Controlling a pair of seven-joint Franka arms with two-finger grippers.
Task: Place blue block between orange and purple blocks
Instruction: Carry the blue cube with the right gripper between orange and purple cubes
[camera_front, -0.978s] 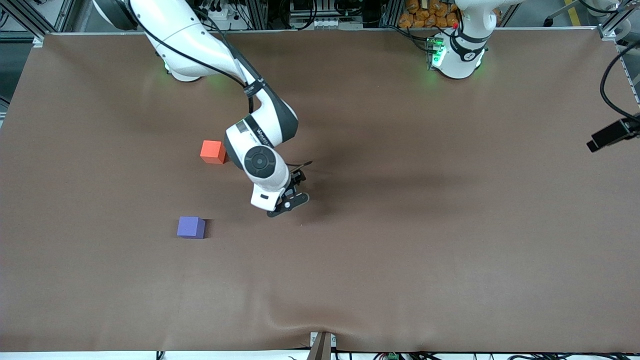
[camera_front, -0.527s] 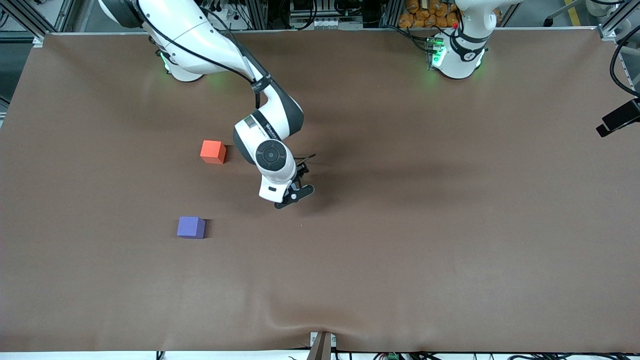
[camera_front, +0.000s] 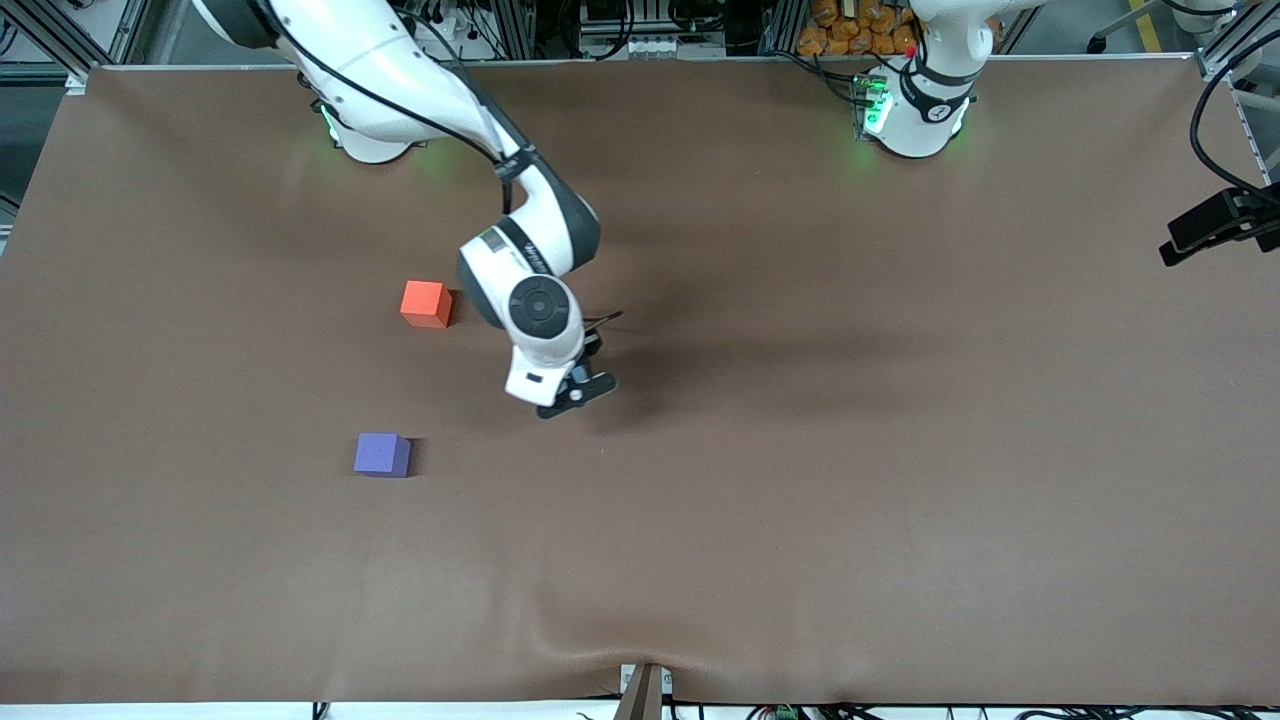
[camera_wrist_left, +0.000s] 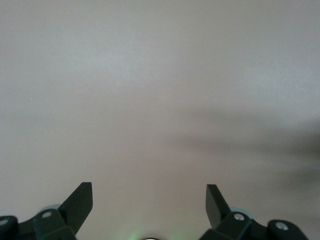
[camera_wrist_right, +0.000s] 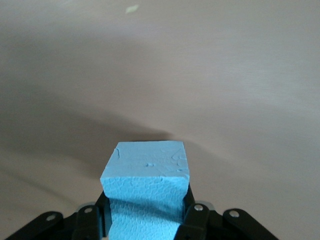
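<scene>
Over bare worktop (camera_front: 800, 450), right end effector (camera_wrist_right: 145, 220) clamps blue block (camera_wrist_right: 146, 172), carried high to clear orange block (camera_front: 425, 303) and purple block (camera_front: 381, 454); gap between them unfilled. Left end effector (camera_wrist_left: 149, 200) spread wide, empty, waiting at worktop edge.
</scene>
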